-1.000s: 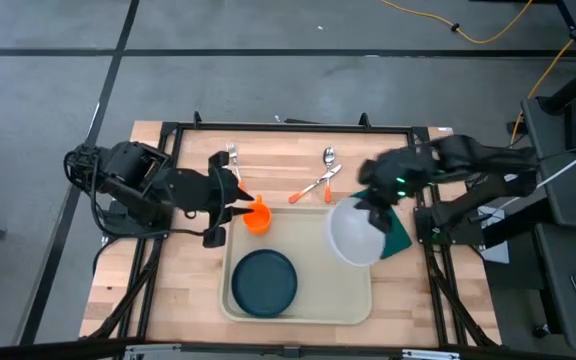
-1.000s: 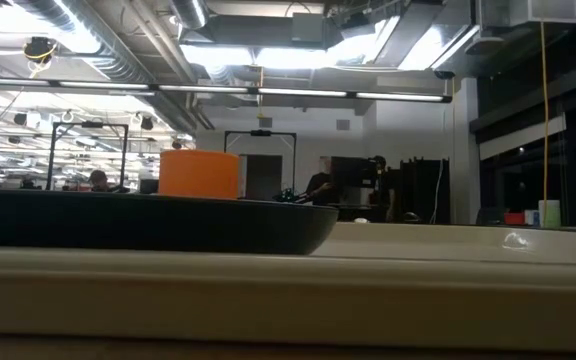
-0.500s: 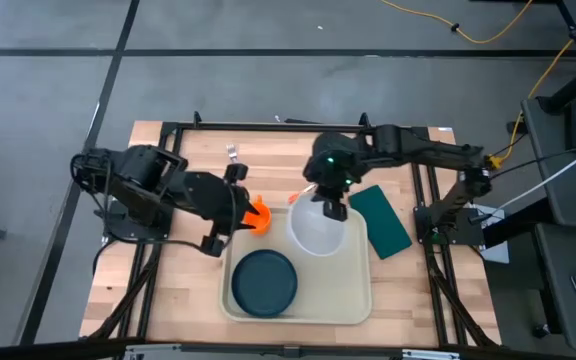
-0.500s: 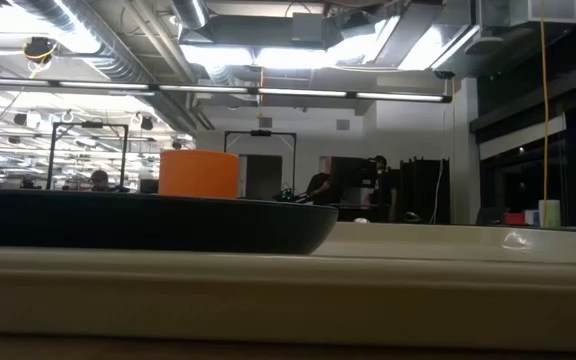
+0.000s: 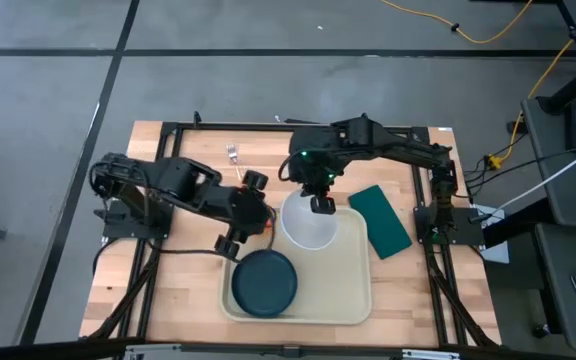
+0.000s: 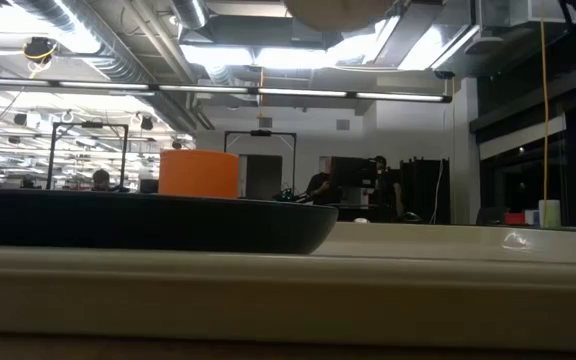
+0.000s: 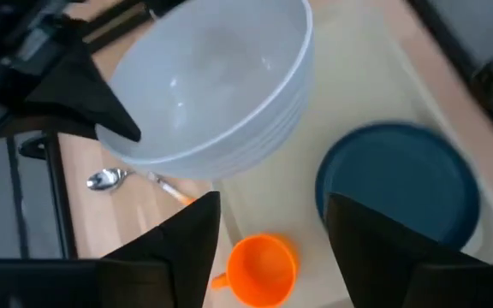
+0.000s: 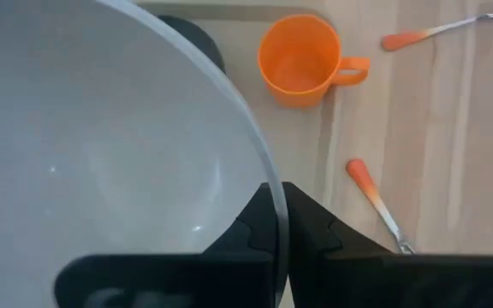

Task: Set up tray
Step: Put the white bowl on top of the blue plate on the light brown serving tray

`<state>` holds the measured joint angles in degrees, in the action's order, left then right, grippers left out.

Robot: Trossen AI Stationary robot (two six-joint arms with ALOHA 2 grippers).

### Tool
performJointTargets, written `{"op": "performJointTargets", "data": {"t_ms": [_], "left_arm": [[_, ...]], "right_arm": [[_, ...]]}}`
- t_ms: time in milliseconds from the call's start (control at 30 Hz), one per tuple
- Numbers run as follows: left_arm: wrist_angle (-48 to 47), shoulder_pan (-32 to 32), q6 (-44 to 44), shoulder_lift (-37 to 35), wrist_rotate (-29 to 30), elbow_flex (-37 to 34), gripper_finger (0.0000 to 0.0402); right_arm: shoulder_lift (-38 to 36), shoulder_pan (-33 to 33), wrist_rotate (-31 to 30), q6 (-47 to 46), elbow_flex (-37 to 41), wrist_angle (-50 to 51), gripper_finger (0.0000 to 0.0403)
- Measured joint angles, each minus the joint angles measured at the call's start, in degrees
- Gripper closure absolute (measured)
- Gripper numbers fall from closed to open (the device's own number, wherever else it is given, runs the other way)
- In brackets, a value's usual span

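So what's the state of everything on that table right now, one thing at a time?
tray: flat on the table.
blue plate: lying in the tray, nothing on it.
white bowl: upright, held by its rim above the tray.
orange cup: upright, standing free.
green cloth: flat beside the tray.
right gripper: shut on the bowl's rim.
left gripper: open, holding nothing, above the cup.
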<state>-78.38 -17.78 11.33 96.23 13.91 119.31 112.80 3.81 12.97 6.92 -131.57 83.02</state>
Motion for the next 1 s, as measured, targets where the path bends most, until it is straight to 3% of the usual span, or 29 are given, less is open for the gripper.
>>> {"op": "performJointTargets", "data": {"t_ms": [500,1000], "left_arm": [[0.3,-0.6,6.8,3.9,5.8,0.0,0.0192],[3.9,-0.5,13.6,4.0,5.1,0.6,0.0192]], "right_arm": [[1.6,2.0,1.9,2.8,0.0,0.0,0.0395],[1.6,4.2,2.3,4.3,0.0,-3.2,0.0395]]}}
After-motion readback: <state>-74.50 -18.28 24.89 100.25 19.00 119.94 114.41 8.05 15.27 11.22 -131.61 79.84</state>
